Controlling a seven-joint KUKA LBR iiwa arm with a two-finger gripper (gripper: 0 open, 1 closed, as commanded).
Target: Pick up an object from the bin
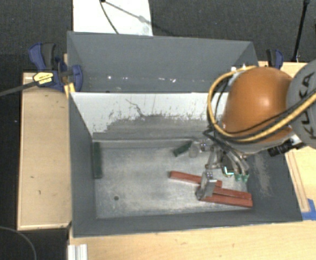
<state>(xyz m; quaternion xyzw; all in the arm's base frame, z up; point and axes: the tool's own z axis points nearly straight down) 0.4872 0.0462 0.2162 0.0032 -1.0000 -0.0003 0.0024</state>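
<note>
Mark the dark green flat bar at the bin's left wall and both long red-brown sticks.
dark green flat bar (96,159): camera view, middle of its length.
upper long red-brown stick (184,176): camera view, its bare left half.
lower long red-brown stick (233,200): camera view, its right half.

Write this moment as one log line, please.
claw: down between left red stick and right red stick | place: bin, front right | also: dark green bar, left wall

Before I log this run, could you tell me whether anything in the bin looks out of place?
Nothing looks spilled or damaged. The one outlier is a dark green bar lying along the left wall of the bin, apart from the red-brown sticks beside the gripper at the view's lower right.
</note>
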